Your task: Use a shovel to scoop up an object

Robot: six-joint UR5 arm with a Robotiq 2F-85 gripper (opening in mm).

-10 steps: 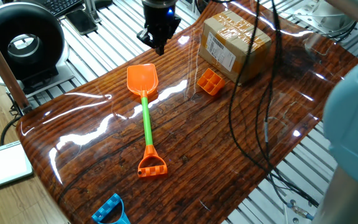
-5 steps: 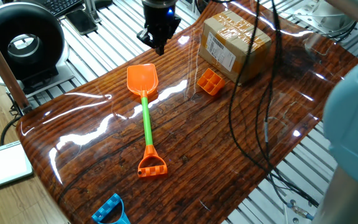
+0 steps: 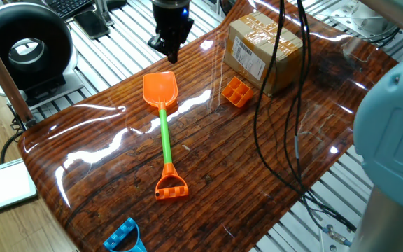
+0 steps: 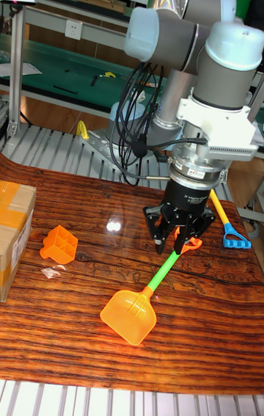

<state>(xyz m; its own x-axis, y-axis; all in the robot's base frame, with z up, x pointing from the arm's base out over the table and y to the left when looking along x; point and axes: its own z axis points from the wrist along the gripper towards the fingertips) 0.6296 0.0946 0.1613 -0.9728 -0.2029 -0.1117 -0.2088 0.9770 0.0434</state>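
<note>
The shovel lies flat on the wooden table (image 3: 208,161), with its orange blade (image 3: 160,89) toward the far edge, a green shaft (image 3: 165,136) and an orange loop end (image 3: 171,187). The object, a small orange gridded block (image 3: 236,92), rests to the right of the blade, beside the cardboard box. My gripper (image 3: 170,50) hangs in the air above the shovel, touching nothing. In the tall fixed view the gripper (image 4: 178,238) is open and empty; it covers most of the loop end, while the shovel blade (image 4: 130,317) and the block (image 4: 60,243) show.
A brown cardboard box (image 3: 264,47) stands at the table's far right, just behind the block. The blue handle of a longer toy (image 3: 124,236) with a yellow shaft lies at the near left edge. Black cables (image 3: 278,140) hang over the right half. A round black device (image 3: 23,49) sits off the table at left.
The gripper has shifted a little to the left in the fixed view. The shovel and the block have not moved.
</note>
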